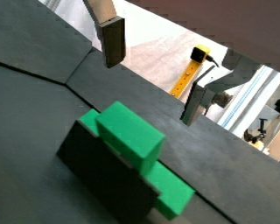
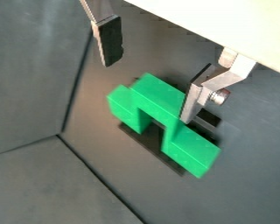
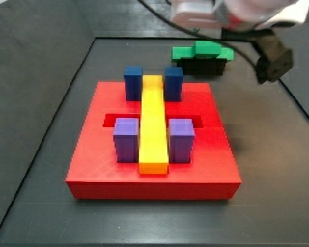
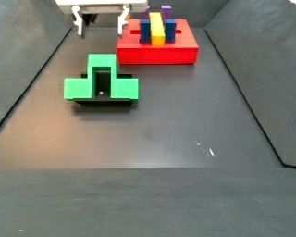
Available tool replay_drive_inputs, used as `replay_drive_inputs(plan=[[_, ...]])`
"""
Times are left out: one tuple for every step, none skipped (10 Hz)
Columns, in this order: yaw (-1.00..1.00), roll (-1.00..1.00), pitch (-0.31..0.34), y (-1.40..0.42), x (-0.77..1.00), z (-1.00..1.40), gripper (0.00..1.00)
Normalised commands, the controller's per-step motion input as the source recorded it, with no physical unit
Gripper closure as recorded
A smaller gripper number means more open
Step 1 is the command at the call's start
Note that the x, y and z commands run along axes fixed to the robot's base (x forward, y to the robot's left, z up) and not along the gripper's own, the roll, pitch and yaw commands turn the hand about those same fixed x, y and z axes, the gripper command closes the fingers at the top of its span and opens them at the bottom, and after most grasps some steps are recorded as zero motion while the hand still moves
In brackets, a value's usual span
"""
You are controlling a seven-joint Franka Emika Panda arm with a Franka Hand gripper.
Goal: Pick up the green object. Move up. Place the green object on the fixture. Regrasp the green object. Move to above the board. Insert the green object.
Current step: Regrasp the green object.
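Note:
The green object [image 4: 101, 82] is a stepped block lying on the small dark fixture [image 4: 104, 102], and nothing holds it. It shows in both wrist views [image 1: 133, 140] [image 2: 154, 109] and in a side view [image 3: 196, 50], where it rests on the fixture [image 3: 205, 67]. My gripper [image 4: 99, 20] is open and empty, raised above the green object and clear of it. In both wrist views the gripper [image 1: 154, 74] [image 2: 152, 68] stands with its jaws wide apart and nothing between them. One finger [image 3: 270, 62] hangs to the right of the fixture.
The red board [image 3: 119, 164] lies apart from the fixture. It carries a long yellow bar [image 3: 152, 121], two blue blocks [image 3: 134, 81] and two purple blocks [image 3: 126, 137]. It also shows in a side view [image 4: 176, 54]. Raised dark walls border the floor [image 4: 163, 130].

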Motion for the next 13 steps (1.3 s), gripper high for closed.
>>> replay_drive_inputs(plan=[[0.00,0.00,0.137,0.00,-0.21,-0.28,0.00],[0.00,0.00,0.071,0.00,-0.06,-0.26,0.00],[0.00,0.00,0.023,0.02,0.04,-0.10,0.00],[0.05,0.00,0.000,0.09,0.25,0.00,0.00],[0.09,0.00,0.000,0.08,0.30,-0.04,0.00],[0.09,0.00,0.000,0.08,0.17,-0.17,0.00],[0.05,0.00,0.009,0.10,0.03,-0.19,0.00],[0.08,0.00,0.000,0.08,0.20,-0.08,0.00],[0.10,-0.01,0.000,0.10,0.31,-0.02,0.00],[0.09,-0.03,0.000,0.06,0.22,-0.09,0.00],[0.08,-0.05,0.009,0.07,0.12,-0.14,0.00],[0.07,-0.05,0.029,0.05,0.05,-0.20,0.00],[0.07,-0.05,0.037,0.04,0.04,-0.22,0.00]])
